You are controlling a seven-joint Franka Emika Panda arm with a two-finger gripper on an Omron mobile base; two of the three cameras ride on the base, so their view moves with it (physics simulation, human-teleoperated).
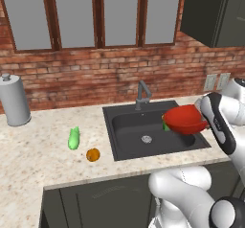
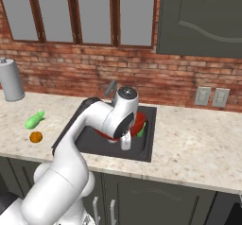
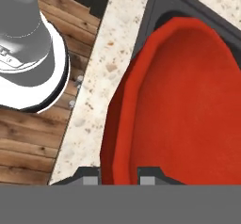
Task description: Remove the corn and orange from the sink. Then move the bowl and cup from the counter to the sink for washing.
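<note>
Claw (image 3: 120,175): closed on the rim of the bowl (image 1: 185,119); in the hand view its two dark tips stand either side of the red rim, one inside the bowl and one outside.
Bowl: red, held in the air above the right part of the sink (image 1: 125,126), tilted, not resting on the basin floor.
Cup (image 2: 141,129): a sliver of bright green shows just beside the bowl, at the bowl's left edge in the left base view and its right edge in the right base view; whether it stands in the basin or touches the bowl, I cannot tell.
Corn (image 1: 73,138): lies on the surface (image 1: 38,150) left of the sink, well apart from the basin.
Orange (image 1: 93,154): on the surface near the corn, toward the front edge, between corn and sink.
Sink: dark basin, silver drain (image 1: 146,139) bare, faucet (image 1: 142,94) at the back rim.
Canister (image 1: 14,100): grey, upright, far left by the brick wall.
</note>
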